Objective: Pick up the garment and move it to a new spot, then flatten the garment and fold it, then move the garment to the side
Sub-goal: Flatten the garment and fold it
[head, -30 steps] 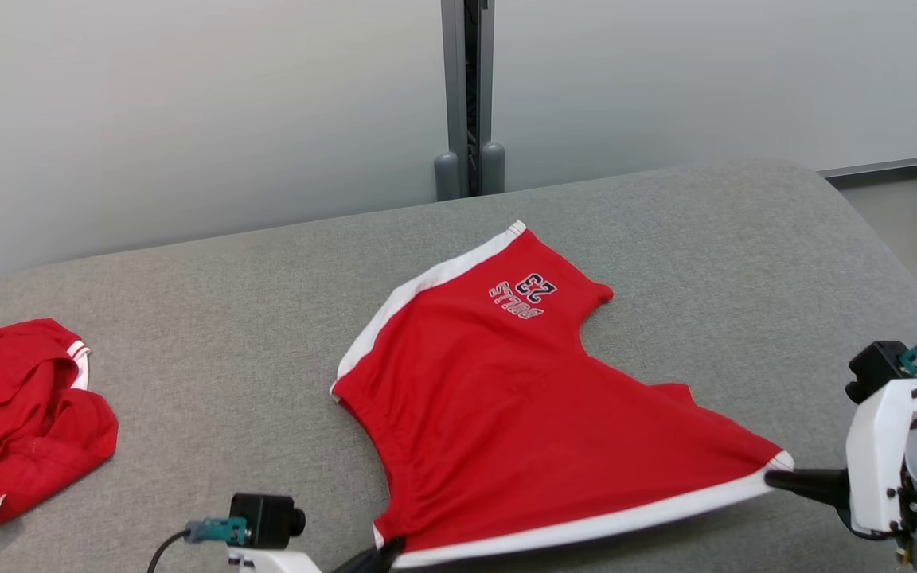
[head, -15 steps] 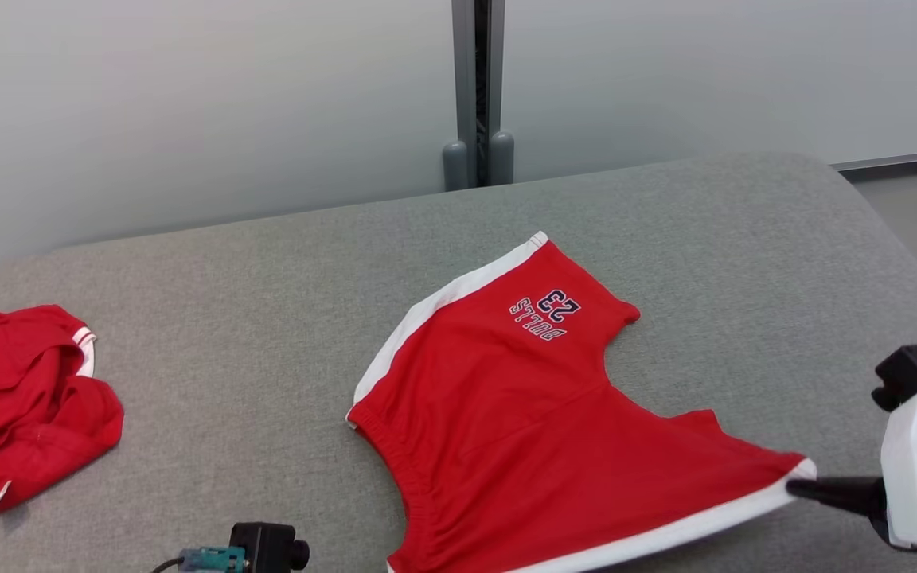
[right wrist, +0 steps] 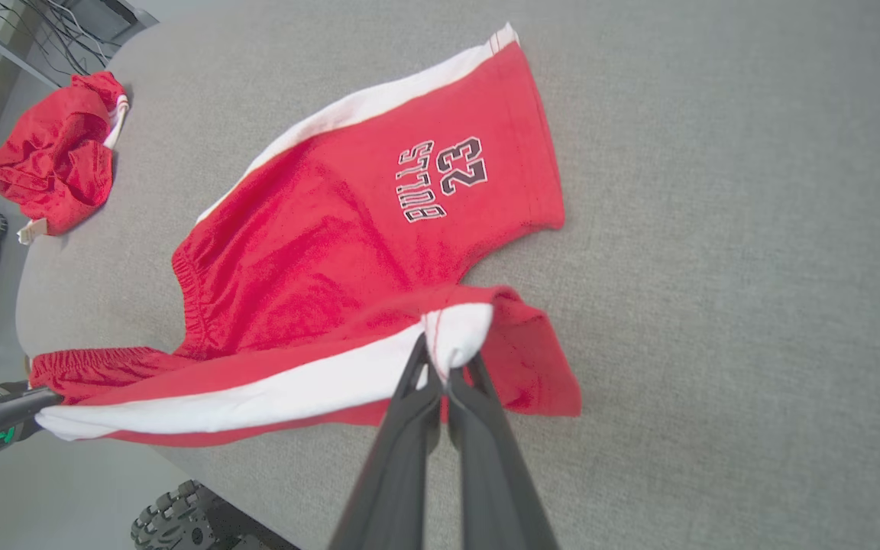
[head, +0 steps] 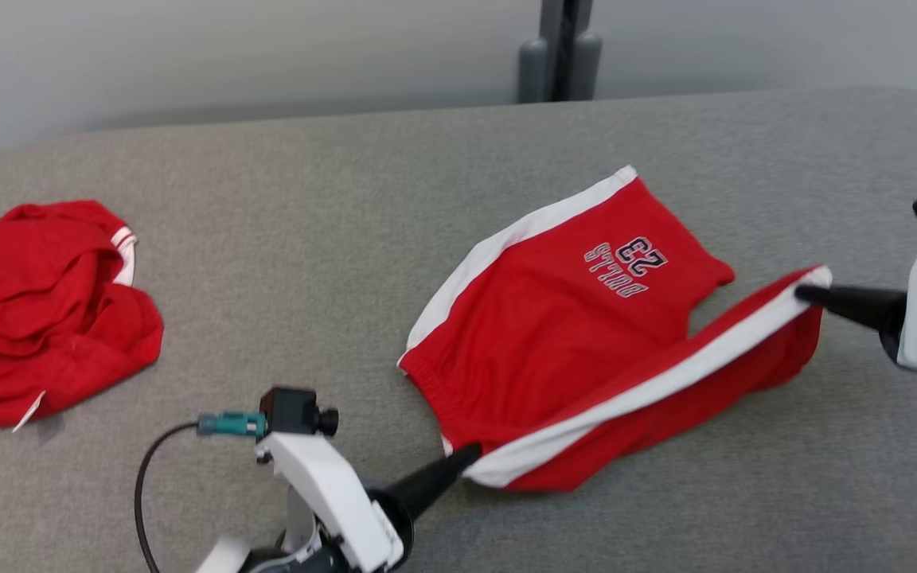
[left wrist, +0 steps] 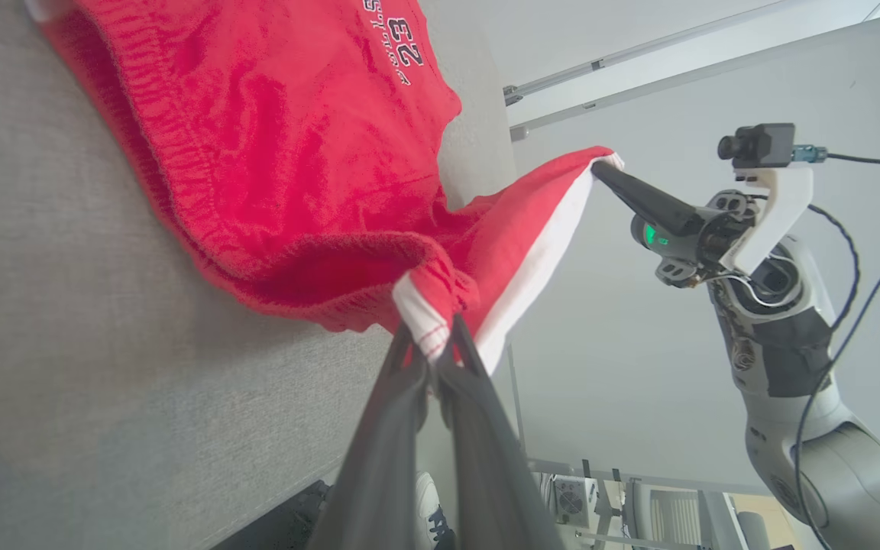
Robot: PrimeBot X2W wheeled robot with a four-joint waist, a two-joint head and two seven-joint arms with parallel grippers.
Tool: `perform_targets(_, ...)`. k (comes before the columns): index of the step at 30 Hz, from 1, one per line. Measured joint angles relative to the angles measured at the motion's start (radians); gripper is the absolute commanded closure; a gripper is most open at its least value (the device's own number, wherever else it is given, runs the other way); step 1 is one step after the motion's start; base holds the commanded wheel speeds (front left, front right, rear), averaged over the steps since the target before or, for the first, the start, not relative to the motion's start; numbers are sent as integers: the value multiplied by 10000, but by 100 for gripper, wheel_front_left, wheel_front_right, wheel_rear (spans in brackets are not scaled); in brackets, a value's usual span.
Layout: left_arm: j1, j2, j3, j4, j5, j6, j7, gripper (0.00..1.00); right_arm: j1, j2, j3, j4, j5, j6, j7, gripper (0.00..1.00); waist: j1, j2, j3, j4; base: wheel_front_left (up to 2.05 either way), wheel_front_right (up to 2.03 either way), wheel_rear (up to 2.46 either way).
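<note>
The red Bulls 23 shorts [head: 570, 318] lie near the middle of the grey desk [head: 307, 199], so placing and flattening are judged done. The fold is judged begun: one white-striped side is held raised, with the left gripper [head: 466, 460] jaws clenched on its waistband corner and the right gripper [head: 807, 293] jaws on its hem corner. Completing the fold and setting aside are left. Bare desk is seen beyond; a crumpled red garment [head: 37, 310] lies well apart on the left.

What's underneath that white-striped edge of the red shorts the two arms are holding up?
Under the lifted edge, the shorts sag in a red fold onto the grey table. Anything beneath the flat leg is covered by cloth.
</note>
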Motion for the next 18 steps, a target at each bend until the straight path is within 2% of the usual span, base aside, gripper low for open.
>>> perform_targets(5,-1121,-596,374,650,-481,-65,169,100,-1158,738,-466,1037,-497,-2,414,100,0,0,694,571,0,0,0)
perform_targets(10,-1872,-899,466,1342,-485,-169,146,100,-1934,1283,-742,1839,-920,-2,554,100,0,0,1182,886,0,0,0)
perform_targets(13,-2755,-1338,535,2138,-462,-407,61,100,-2799,1825,-1022,2943,-1501,-2,662,100,0,0,1786,1186,0,0,0)
perform_targets(18,-3529,-1630,616,2932,-337,-646,-313,100,-3403,2291,-1273,3929,-1956,-2,669,100,0,0,2278,1422,0,0,0)
